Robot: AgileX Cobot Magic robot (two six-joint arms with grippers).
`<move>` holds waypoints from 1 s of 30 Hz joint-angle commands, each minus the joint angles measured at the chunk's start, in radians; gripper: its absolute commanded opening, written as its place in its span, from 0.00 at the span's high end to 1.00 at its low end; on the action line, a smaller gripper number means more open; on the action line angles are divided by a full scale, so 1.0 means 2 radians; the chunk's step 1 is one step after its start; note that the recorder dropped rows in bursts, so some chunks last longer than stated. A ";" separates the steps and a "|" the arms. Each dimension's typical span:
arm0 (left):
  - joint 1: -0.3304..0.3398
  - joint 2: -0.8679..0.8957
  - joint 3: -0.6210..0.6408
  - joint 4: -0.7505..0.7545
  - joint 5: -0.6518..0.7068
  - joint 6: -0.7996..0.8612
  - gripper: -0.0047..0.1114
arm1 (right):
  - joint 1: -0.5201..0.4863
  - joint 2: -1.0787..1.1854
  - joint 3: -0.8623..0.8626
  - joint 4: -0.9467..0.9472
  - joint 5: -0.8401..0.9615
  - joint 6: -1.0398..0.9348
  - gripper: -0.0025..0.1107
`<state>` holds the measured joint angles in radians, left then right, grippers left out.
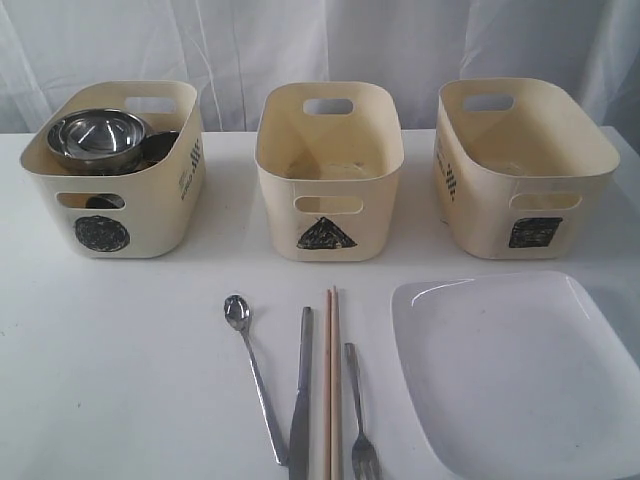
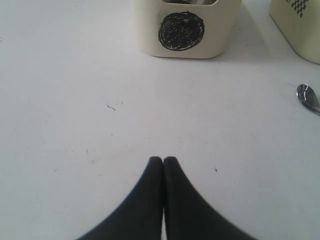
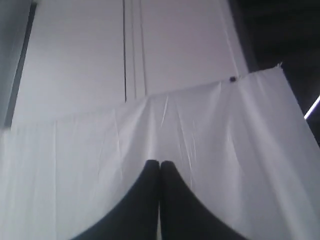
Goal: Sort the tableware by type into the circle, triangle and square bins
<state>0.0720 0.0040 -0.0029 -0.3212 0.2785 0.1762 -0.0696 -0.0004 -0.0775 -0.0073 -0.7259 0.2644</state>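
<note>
Three cream bins stand in a row: the circle bin (image 1: pixel 115 175) at left holds steel bowls (image 1: pixel 98 138), the triangle bin (image 1: pixel 328 175) in the middle and the square bin (image 1: pixel 520 170) at right look empty. In front lie a steel spoon (image 1: pixel 250 370), knife (image 1: pixel 301 395), wooden chopsticks (image 1: pixel 332 380), fork (image 1: pixel 360 420) and the white square plate (image 1: pixel 520 370). The mugs are hidden. Neither arm shows in the exterior view. My left gripper (image 2: pixel 163 160) is shut and empty over bare table, short of the circle bin (image 2: pixel 185 30); the spoon's bowl (image 2: pixel 308 96) is off to one side. My right gripper (image 3: pixel 160 163) is shut, facing a white curtain.
A white curtain (image 1: pixel 330 50) hangs behind the bins. The plate reaches the table's front right edge. The corner of another cream bin (image 2: pixel 300 27) shows in the left wrist view.
</note>
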 commanded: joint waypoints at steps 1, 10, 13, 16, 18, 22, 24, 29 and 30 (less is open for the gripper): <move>-0.002 -0.002 0.001 -0.003 -0.001 0.002 0.96 | 0.002 0.034 -0.074 0.042 -0.024 0.080 0.98; -0.002 -0.002 0.001 -0.003 -0.001 0.002 0.96 | 0.002 0.207 -0.194 0.149 -0.020 0.115 0.98; -0.002 -0.002 0.001 -0.004 -0.003 0.002 0.96 | 0.002 0.264 -0.205 0.154 -0.018 0.119 0.98; -0.002 -0.002 0.001 -0.002 -0.018 0.002 0.96 | 0.002 0.314 -0.205 0.153 -0.011 0.119 0.98; -0.002 -0.002 0.001 0.000 -0.027 0.002 0.96 | 0.002 0.344 -0.205 0.153 0.008 0.119 0.98; -0.002 -0.002 0.001 0.009 -0.027 0.002 0.96 | 0.002 0.388 -0.205 0.138 0.036 0.113 0.98; -0.002 -0.002 0.001 0.009 -0.027 0.002 0.96 | 0.002 0.409 -0.205 0.137 0.040 0.067 0.98; -0.002 -0.002 0.001 0.010 -0.027 0.002 0.96 | 0.002 0.445 -0.218 0.138 0.197 -0.086 0.98; -0.002 -0.002 0.001 0.010 -0.027 0.002 0.96 | 0.002 0.449 -0.224 0.138 0.251 -0.100 0.98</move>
<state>0.0720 0.0040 -0.0029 -0.2958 0.2303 0.1779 -0.0696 0.8723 -0.4975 0.2825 -0.4905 0.1975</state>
